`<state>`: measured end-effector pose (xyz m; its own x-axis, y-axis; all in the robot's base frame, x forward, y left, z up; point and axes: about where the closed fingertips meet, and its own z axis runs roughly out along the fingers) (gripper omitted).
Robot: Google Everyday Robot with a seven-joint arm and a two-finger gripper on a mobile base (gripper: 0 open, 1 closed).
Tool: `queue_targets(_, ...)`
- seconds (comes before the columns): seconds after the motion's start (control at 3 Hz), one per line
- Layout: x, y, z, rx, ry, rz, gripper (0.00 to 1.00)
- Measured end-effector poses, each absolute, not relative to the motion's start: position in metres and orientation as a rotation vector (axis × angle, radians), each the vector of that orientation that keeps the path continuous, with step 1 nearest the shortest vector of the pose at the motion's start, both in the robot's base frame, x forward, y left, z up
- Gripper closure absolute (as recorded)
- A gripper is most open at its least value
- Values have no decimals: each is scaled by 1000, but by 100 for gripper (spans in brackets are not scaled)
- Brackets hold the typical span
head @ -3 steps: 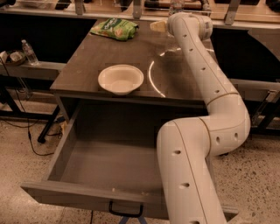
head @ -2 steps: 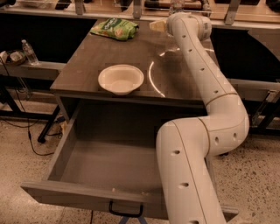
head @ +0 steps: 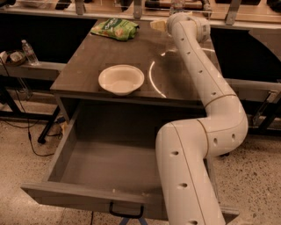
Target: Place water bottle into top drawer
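The top drawer (head: 74,194) is pulled wide open under the table, and its inside shows nothing in it. Its black handle (head: 126,212) is at the front centre. My arm reaches over the table to its far edge. My gripper (head: 174,13) is there, mostly hidden behind the wrist (head: 189,25). A small clear shape (head: 177,5) shows just beyond the wrist at the top of the view; I cannot tell whether it is the water bottle.
A white bowl (head: 121,79) sits on the grey table (head: 88,57) near its front. A green snack bag (head: 115,29) lies at the far left corner. A smaller clear bottle (head: 30,52) stands on a ledge to the left. Cables run over the floor at left.
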<state>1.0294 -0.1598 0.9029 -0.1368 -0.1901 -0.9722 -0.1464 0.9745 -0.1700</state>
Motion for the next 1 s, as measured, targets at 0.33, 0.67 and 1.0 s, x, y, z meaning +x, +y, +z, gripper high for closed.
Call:
queue_targets(0.33,1031,-158,904,-248,1703,-40,16)
queue_targets(0.67,1032,-157,905,-248,1695,-41,47)
queue_targets(1.0,1033,-157,905,-246,1690,-44,70)
